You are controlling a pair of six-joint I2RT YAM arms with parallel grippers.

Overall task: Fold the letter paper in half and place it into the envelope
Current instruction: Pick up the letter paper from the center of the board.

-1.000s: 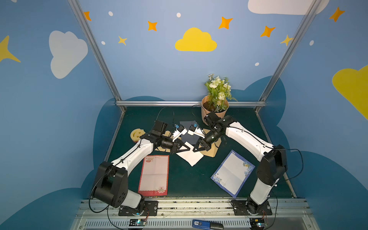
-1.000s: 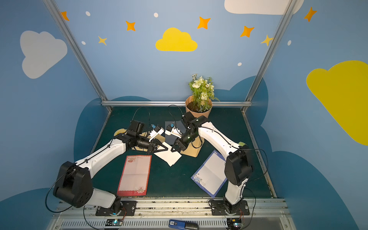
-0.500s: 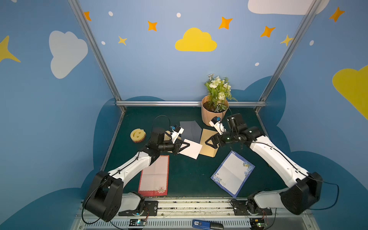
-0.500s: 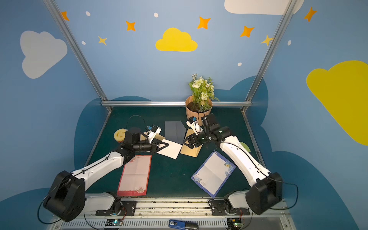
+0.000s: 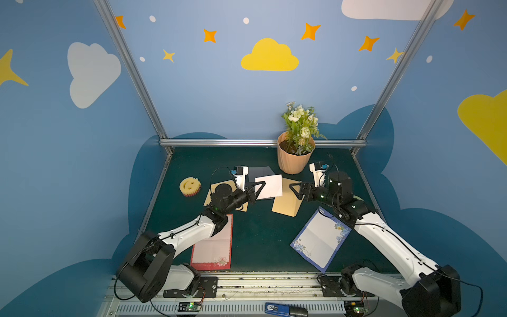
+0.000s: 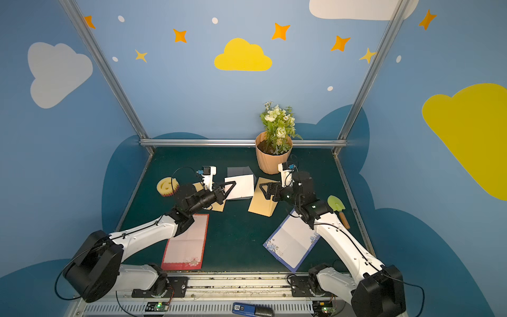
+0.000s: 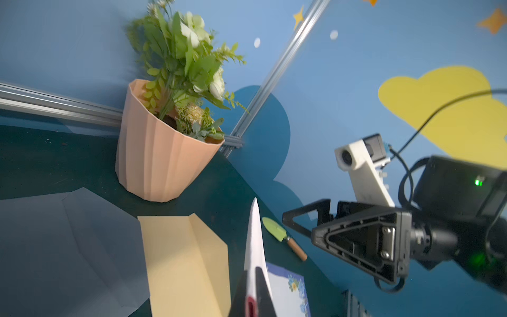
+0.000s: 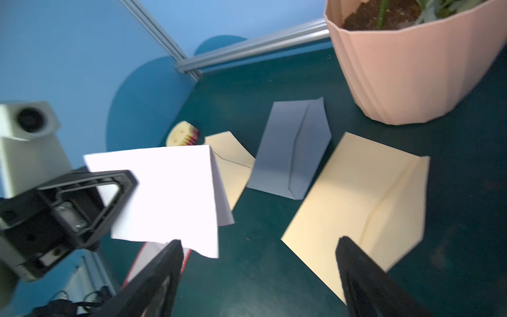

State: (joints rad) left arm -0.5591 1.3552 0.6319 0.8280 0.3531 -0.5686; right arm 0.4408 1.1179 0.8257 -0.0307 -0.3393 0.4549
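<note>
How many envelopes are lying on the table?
3. A tan envelope by the sponge, partly under the left arm; a grey envelope behind the white paper; a second tan envelope under the right gripper. Others may be hidden.

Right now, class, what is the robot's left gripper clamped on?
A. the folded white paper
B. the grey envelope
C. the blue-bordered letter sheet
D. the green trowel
A: in a top view the left gripper is shut on one edge of the folded white paper, while the right gripper stands open and holds nothing.
</note>
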